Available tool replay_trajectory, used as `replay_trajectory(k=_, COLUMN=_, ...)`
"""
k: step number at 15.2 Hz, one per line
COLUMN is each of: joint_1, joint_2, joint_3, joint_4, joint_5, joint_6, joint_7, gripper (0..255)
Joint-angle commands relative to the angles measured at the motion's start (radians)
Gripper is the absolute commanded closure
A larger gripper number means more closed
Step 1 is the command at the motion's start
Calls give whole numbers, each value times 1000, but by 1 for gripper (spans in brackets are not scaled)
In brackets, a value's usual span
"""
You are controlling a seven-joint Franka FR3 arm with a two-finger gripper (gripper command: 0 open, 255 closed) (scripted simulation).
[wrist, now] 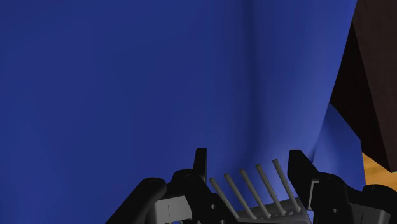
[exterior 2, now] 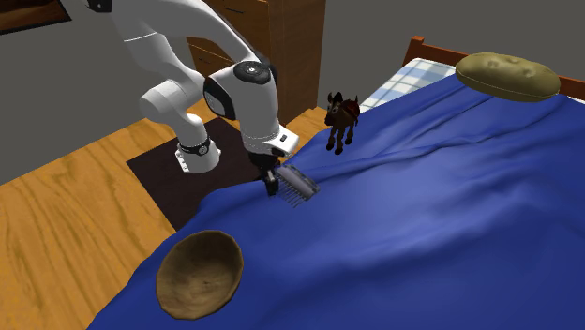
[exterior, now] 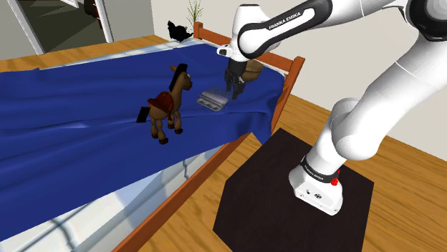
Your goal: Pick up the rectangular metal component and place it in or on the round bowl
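The rectangular metal component (exterior 2: 298, 183), a grey block with thin rods like a comb, hangs tilted just above the blue blanket (exterior 2: 450, 206) near the bed's edge. My gripper (exterior 2: 272, 178) is shut on one end of it. In the wrist view its rods (wrist: 254, 191) stick out between my two black fingers (wrist: 201, 162), with the gripper (wrist: 248, 159) over blue cloth. In the shoulder view the component (exterior: 213, 99) sits left of the gripper (exterior: 233, 89). The round brown bowl (exterior 2: 200, 272) lies on the blanket toward the second exterior view's lower left; in the shoulder view the bowl (exterior: 253, 69) is half hidden behind the hand.
A brown toy horse (exterior: 170, 100) stands on the blanket close to the component, the same horse (exterior 2: 342, 117) behind the gripper. A tan lumpy cushion (exterior 2: 506, 75) rests at the bed's far end. The wooden bed frame (exterior: 286, 79) borders my black stand (exterior: 294, 193).
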Motion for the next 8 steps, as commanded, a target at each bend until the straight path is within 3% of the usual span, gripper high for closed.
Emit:
replay_trajectory(k=1, joint_1=-2, joint_2=-16, joint_3=1, joint_4=15, joint_5=-3, joint_6=-31, joint_7=0, gripper=255)
replay_trajectory(k=8, joint_1=-3, joint_2=-59, joint_3=8, joint_4=73, joint_5=-10, joint_6=-132, joint_7=7, gripper=255)
